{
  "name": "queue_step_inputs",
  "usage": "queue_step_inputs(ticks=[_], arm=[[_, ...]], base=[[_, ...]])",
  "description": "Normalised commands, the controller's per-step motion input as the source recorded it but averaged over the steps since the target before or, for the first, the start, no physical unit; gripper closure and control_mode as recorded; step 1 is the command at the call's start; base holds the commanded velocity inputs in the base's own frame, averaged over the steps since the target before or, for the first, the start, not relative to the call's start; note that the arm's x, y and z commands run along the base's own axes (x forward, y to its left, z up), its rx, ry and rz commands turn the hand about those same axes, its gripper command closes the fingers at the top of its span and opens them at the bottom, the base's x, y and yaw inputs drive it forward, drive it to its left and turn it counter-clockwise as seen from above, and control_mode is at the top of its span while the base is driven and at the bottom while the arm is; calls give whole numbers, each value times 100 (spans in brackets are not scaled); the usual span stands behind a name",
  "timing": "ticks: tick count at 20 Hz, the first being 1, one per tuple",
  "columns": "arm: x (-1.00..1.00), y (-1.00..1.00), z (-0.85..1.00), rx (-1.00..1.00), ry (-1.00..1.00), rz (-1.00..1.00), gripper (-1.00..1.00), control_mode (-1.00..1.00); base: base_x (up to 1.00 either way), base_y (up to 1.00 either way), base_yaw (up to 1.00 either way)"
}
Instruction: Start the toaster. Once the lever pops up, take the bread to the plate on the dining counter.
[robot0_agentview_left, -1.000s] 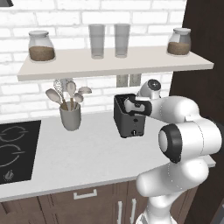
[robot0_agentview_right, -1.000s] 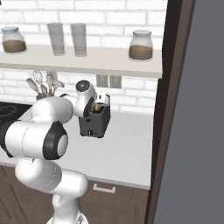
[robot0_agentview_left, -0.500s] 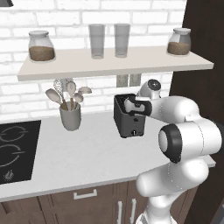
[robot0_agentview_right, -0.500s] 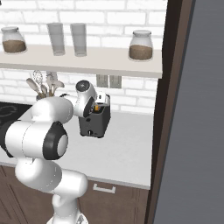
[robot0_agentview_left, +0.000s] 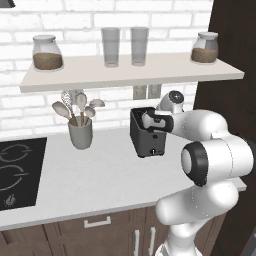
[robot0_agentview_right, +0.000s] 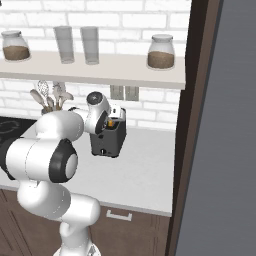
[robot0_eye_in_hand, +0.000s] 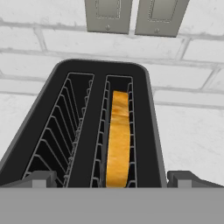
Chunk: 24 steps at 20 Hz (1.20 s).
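Observation:
The dark toaster (robot0_agentview_left: 147, 142) (robot0_agentview_right: 107, 144) stands on the white countertop against the brick wall. In the hand view I look straight down into the toaster (robot0_eye_in_hand: 98, 118): the golden-tan bread (robot0_eye_in_hand: 118, 135) sits upright in the right slot and the left slot is empty. My gripper (robot0_eye_in_hand: 113, 180) hovers just above the toaster's top, open, with its fingertips (robot0_eye_in_hand: 40, 178) spread to either side of the bread's slot and holding nothing. From the base views the gripper (robot0_agentview_left: 151, 121) (robot0_agentview_right: 112, 121) sits over the toaster's top. The plate and the dining counter are out of view.
A grey utensil cup (robot0_agentview_left: 80, 134) stands left of the toaster, and a black cooktop (robot0_agentview_left: 15, 172) lies further left. A shelf (robot0_agentview_left: 130, 72) with jars and glasses hangs above. Two wall outlets (robot0_eye_in_hand: 131, 15) sit behind the toaster. A dark tall cabinet (robot0_agentview_right: 200, 125) bounds the right.

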Motion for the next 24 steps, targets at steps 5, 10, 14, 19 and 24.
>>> queue_step_inputs(ticks=[5,10,14,19,24], arm=[[0,0,0,0,0,0,-100,-100],[0,0,0,0,0,0,-100,-100],[0,0,0,0,0,0,-100,-100],[0,0,0,0,0,0,-100,-100],[0,0,0,0,0,0,-100,-100]], base=[[0,0,0],[0,0,0],[0,0,0],[0,0,0],[0,0,0]])
